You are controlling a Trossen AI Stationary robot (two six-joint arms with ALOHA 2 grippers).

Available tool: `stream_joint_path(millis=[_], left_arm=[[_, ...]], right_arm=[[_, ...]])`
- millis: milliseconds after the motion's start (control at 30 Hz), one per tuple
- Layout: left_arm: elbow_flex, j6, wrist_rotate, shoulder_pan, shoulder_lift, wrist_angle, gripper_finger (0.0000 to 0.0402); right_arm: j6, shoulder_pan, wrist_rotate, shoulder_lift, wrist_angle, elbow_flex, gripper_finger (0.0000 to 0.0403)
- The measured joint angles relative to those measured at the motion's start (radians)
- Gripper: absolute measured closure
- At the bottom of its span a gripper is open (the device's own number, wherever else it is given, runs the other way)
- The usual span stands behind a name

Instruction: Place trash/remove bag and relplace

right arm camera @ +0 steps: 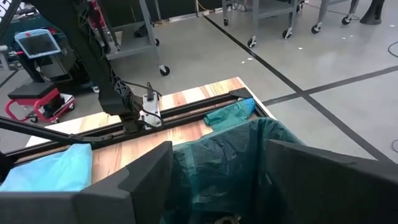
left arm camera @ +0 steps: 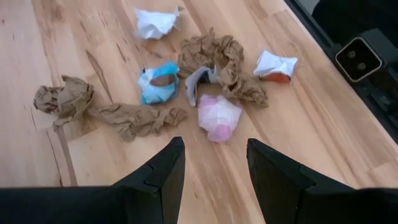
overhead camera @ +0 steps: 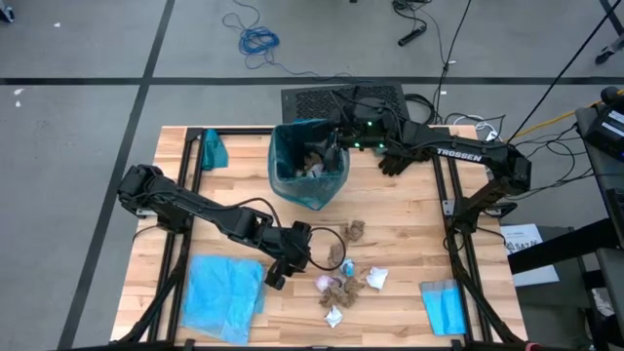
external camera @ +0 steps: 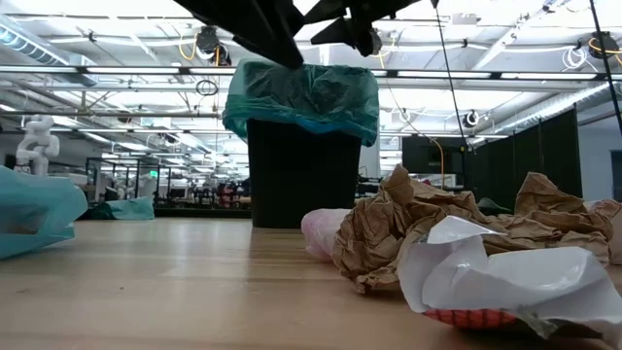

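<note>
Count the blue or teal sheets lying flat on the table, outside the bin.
3: a teal plastic piece at the far left corner, a sky-blue plastic bag at the near left, and a small blue folded cloth at the near right.

Wooden table (overhead camera: 409, 224); trash (overhead camera: 343, 283), bin (overhead camera: 308, 166), perhaps gloves (overhead camera: 395, 159).

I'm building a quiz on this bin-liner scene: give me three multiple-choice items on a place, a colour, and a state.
1. Where is the right gripper?
A. over the bin
B. on the floor
C. beside the scraps

2. What colour is the liner in the bin?
A. red
B. dark teal-green
C. white

3. How do the left gripper's fingers stand?
A. shut on a wad
B. apart, empty
C. shut on the liner

Answers: 1 A, the high view shows it above the bin's mouth; 2 B, seen in the high and low views; 3 B, bare wood shows between them, short of the scraps.
</note>
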Motion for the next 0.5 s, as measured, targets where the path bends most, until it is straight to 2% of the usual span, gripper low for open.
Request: stream_joint_path(millis=[200, 500], left_arm=[[0.001, 0.054, 0.036, -0.010, 0.083, 0.128, 0.0233], [0.001, 0.081, 0.030, -0.012, 0.260, 0.211, 0.0233]], right_arm=[[-0.007, 0.000, 0.001, -0.050, -0.044, 0.000, 0.0158], [-0.007, 0.049, 0.014, -0.229, -0.151, 0.000, 0.0160]])
